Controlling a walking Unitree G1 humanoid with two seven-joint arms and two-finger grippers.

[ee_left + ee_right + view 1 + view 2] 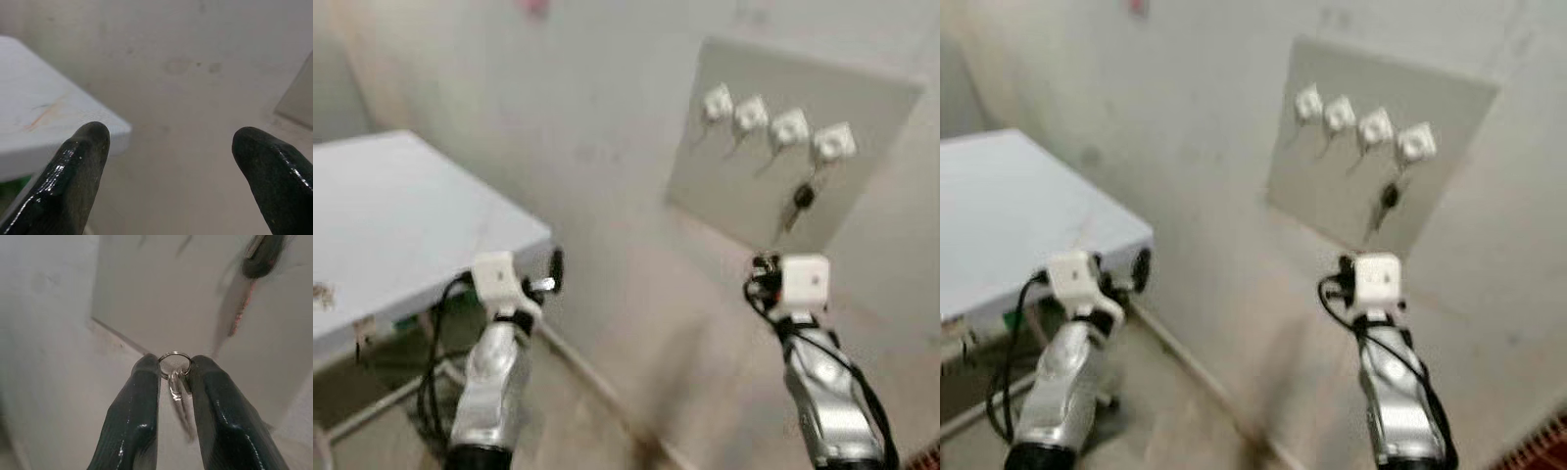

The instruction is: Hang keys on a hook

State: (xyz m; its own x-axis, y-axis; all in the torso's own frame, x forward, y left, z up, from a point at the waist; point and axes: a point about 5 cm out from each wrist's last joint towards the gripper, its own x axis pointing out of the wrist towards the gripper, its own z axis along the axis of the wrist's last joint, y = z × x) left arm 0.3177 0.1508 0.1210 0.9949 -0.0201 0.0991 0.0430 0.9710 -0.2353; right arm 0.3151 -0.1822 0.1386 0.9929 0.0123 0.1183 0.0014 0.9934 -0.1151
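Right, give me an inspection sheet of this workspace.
Surface: white table on the left, against the wall.
Job's things: board with four white hooks; a dark key hangs from the rightmost; key ring in the right hand.
Clutter: small bits at the table's near edge, too blurred to name.
Grippers: right hand shut on the key ring, below the board; left hand open, beside the table's corner.
Cables: black cables along both arms.
Surroundings: pale wall, bare floor.

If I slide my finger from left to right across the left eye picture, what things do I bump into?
White table → left gripper → right gripper, pinching a key ring → hanging key → last white hook.
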